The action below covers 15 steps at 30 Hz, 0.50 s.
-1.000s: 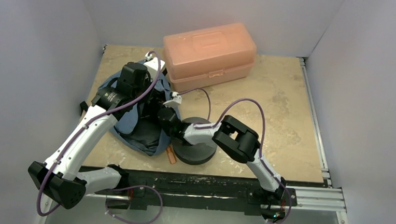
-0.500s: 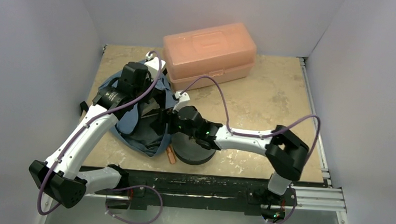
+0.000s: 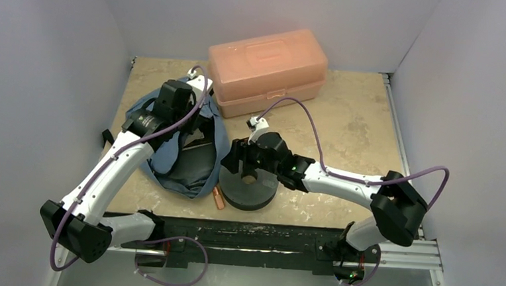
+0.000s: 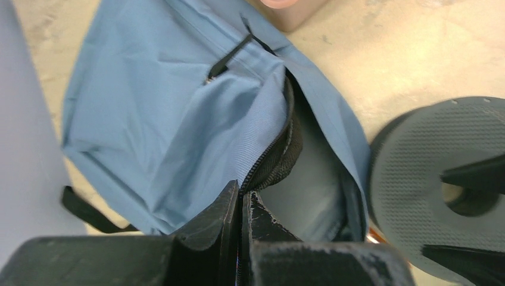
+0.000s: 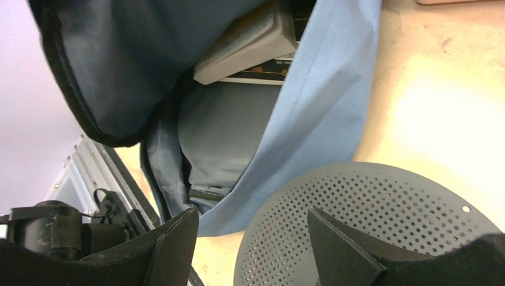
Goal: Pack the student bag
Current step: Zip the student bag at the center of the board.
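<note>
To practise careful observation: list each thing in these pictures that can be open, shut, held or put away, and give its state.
Bag, unzipped, mouth gaping.
Book, inside the bag.
Box, lid shut.
Disc, flat on the table beside the bag, not held.
Left hand, shut on the bag's zipper edge.
Right hand, open over the disc.

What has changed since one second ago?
The right hand, open, drew back from the student bag toward the right and now hangs over the grey perforated disc. The left hand keeps its pinch on the bag's zipper edge; bag, disc and pink box stayed.
</note>
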Each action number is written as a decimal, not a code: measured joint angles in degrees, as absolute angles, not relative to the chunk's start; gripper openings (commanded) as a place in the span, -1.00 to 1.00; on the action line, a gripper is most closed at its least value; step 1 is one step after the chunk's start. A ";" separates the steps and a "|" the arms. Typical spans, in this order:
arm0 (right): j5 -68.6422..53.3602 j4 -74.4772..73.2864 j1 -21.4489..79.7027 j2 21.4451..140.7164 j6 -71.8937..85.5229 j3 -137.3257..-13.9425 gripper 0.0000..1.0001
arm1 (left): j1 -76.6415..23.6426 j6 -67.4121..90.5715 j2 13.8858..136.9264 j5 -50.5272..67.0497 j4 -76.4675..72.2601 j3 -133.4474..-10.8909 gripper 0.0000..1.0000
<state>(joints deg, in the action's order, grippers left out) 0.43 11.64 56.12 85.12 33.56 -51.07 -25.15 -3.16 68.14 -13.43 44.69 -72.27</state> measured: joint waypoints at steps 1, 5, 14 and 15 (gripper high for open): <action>0.05 11.79 55.88 85.17 33.54 -51.07 0.41 | -25.15 -2.35 68.14 -12.53 45.10 -72.27 -1.00; -2.59 14.87 55.81 86.08 33.43 -51.09 0.41 | -25.15 1.08 67.70 -7.57 46.04 -70.70 -1.00; -6.07 16.88 51.70 89.71 36.12 -51.72 0.38 | -25.17 7.88 66.37 -1.63 47.57 -64.64 -0.89; -6.24 16.80 50.92 89.73 36.42 -52.12 0.38 | -25.17 8.36 66.30 -0.99 47.55 -63.92 -0.90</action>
